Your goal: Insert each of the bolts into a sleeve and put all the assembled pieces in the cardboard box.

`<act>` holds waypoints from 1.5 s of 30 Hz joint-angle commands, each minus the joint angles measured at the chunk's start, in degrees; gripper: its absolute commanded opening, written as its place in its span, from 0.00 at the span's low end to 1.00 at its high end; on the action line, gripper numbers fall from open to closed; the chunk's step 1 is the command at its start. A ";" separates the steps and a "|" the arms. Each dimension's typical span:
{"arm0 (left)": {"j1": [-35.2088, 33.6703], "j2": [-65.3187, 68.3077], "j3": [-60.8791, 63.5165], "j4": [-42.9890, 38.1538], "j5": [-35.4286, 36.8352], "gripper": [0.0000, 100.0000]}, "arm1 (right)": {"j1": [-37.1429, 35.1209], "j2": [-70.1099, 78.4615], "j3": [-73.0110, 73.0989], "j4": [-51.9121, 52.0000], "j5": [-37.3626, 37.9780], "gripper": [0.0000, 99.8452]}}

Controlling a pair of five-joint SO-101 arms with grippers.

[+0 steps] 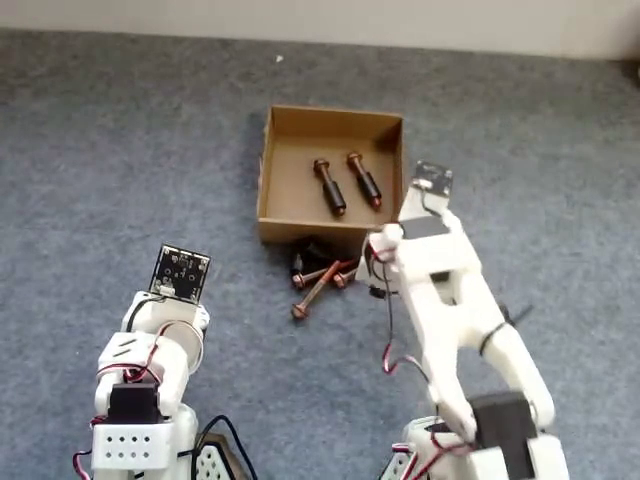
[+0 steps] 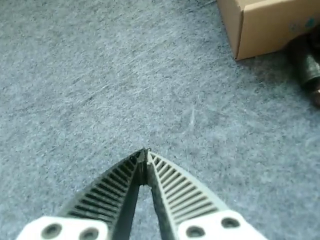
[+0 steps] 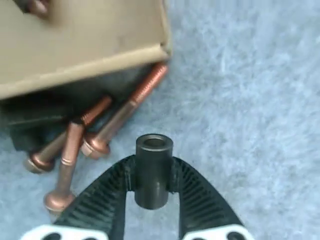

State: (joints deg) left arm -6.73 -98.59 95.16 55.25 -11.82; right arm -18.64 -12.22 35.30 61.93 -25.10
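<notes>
grey carpet surface (image 1: 100, 150); right jaws grasp a black sleeve (image 3: 152, 170) near the cardboard box (image 1: 263, 180), copper bolts (image 3: 125, 112) beside it; left jaws clenched.

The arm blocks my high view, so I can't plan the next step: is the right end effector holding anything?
Observer: Yes. The right end effector is shut on a black sleeve, its bore facing the wrist camera.
Operator: Do the bolts touch it?
Observer: No. The three loose bolts lie on the carpet apart from it, beside the cardboard box.
Operator: And the left?
Observer: The left end effector is shut and empty over bare carpet.
</notes>
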 commanded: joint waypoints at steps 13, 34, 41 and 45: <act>16.75 0.40 -19.56 14.42 -0.79 0.13 | 18.42 -22.29 22.73 -30.55 -14.77 0.00; 33.45 63.96 -42.51 -4.57 -0.79 0.21 | 25.01 -26.95 23.87 -30.55 -17.67 0.00; 33.54 82.68 -52.09 -9.05 -0.79 0.21 | 25.01 -27.12 24.04 -30.55 -17.58 0.00; 33.45 91.47 -58.33 -8.97 -0.79 0.21 | 25.01 -27.12 24.04 -30.55 -17.58 0.00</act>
State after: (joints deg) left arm 25.80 -13.67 44.44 47.34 -11.82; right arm 5.63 -37.19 60.00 33.10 -42.42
